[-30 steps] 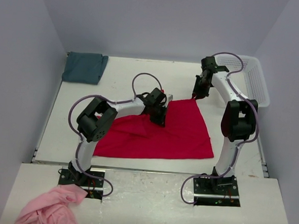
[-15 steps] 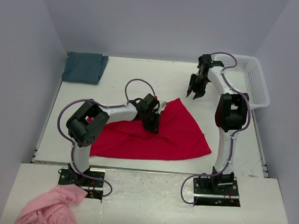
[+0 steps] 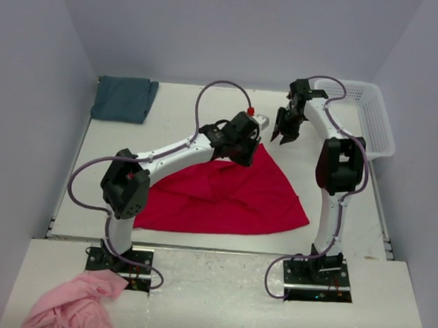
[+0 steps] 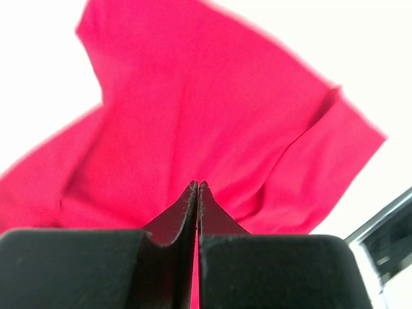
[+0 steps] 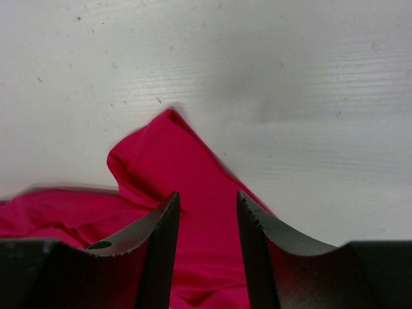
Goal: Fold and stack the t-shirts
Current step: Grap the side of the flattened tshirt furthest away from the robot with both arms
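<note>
Teal t-shirt (image 3: 124, 99): folded at the table's (image 3: 170, 109) far-left corner, likely the base of the stack.
Red t-shirt (image 3: 224, 198): spread mid-table, probably for a fold.
Left fingers (image 4: 183, 215): shut on nothing, above the shirt. The wrist view shows the cloth lying below them.
Right fingers (image 5: 161, 232): spread, holding nothing. Their wrist view alone shows the shirt's far-right corner lying flat beneath them.

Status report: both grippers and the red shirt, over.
Left gripper shut above red t-shirt, holding nothing. Right gripper open above the shirt's far tip, holding nothing. Teal t-shirt folded, far left corner. White basket far right, apart from both.
</note>
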{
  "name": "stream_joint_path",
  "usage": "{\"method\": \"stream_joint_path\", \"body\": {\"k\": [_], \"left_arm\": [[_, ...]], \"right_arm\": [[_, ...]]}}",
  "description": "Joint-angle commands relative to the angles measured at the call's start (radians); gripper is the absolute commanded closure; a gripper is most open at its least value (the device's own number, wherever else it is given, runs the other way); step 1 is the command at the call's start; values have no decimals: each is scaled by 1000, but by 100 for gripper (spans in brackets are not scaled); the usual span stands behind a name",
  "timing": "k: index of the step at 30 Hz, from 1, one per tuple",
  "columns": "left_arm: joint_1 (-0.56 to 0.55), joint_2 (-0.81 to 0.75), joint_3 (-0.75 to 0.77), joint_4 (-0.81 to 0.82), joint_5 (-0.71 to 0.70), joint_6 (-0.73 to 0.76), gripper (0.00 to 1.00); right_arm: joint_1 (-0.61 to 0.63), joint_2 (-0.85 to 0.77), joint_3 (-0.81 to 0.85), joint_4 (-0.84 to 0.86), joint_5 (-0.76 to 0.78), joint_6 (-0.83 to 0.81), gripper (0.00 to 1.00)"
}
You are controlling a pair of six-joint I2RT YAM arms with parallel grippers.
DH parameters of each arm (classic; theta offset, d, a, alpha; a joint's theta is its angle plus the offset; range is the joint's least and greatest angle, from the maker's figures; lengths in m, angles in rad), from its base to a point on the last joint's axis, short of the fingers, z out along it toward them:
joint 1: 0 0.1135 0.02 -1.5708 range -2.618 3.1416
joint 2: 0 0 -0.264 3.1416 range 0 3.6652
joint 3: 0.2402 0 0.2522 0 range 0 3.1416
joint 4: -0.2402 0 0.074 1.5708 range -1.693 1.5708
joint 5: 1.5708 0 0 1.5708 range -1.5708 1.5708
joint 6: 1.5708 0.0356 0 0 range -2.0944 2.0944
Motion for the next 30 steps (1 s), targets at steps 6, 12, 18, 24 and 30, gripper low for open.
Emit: {"method": "stream_joint_path", "body": {"k": [6, 12, 18, 24, 30], "left_arm": [[5, 262, 334, -64, 97, 44, 100], [8, 396, 414, -35, 101, 28, 100], [11, 452, 434, -38, 84, 25, 100], [11, 500, 425, -6, 185, 10, 100], [2, 508, 365, 104, 389, -5, 100]], "right_arm": [[2, -12, 97, -25, -41, -30, 58], [2, -32, 85, -13, -20, -37, 60], [-11, -82, 34, 27, 0, -28, 70], [-18, -79, 34, 27, 22, -11, 91], [-66, -116, 32, 29, 74, 21, 91]]}}
